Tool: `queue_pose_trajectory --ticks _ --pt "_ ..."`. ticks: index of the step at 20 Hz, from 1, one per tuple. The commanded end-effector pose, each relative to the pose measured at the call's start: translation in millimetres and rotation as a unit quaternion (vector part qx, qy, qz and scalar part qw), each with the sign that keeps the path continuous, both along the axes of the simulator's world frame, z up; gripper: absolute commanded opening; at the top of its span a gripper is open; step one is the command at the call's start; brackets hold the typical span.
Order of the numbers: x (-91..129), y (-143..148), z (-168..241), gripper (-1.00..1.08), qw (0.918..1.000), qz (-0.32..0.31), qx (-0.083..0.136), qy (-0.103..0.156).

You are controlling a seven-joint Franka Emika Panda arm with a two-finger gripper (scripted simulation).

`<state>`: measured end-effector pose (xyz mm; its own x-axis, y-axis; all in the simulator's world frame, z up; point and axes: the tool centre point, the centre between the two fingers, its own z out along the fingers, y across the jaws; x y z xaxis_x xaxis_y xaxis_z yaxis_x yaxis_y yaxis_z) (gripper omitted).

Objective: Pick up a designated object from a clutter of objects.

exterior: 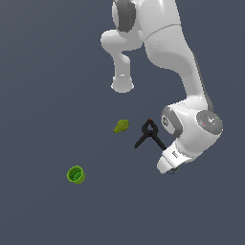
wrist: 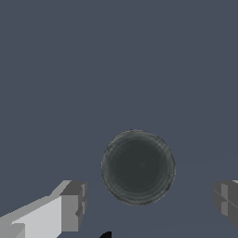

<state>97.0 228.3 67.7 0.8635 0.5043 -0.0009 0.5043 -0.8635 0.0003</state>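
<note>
Biggest thing you've got here is the white arm (exterior: pixel 184 76), bent over with its wrist end low at the exterior view's right, and it hides most of what's under it. The floor (exterior: pixel 43 72) is plain dark grey-blue all round.

Your pincer (wrist: pixel 148 204) is spread wide. In the wrist view you see one grey fingertip (wrist: pixel 73 205) on one side and the other fingertip (wrist: pixel 227 197) way over at the far edge, with a big gap between them. It's holding nothing, and neither pad touches anything.

The can (wrist: pixel 138 167) sits in that gap, seen from straight above as a dark grey round top. It's closer to the first fingertip than the other, but there's still clear floor on both sides of it. In the exterior view only a sliver of blue (exterior: pixel 172 171) peeks out under the wrist, so you can't really judge the height over it from there.

The black clamp (exterior: pixel 149 133) with its red tip lies just beside the wrist. The yellow-green pear-shaped lump (exterior: pixel 121 126) is a bit past the clamp. The bright green cup (exterior: pixel 76 174) is well apart from the pincer, off toward the exterior view's left.
</note>
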Motion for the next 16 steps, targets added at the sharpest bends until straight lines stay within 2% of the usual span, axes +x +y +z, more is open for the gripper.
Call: queue_pose_trajectory --ticks 1,7,16 --pt "0.1 2.7 -3.6 1.0 1.0 0.003 0.0 0.0" --pt "-0.4 2.0 -8.8 1.0 1.0 0.002 0.0 0.0" --pt "-1.3 2.4 -49.5 1.0 1.0 0.003 0.0 0.0"
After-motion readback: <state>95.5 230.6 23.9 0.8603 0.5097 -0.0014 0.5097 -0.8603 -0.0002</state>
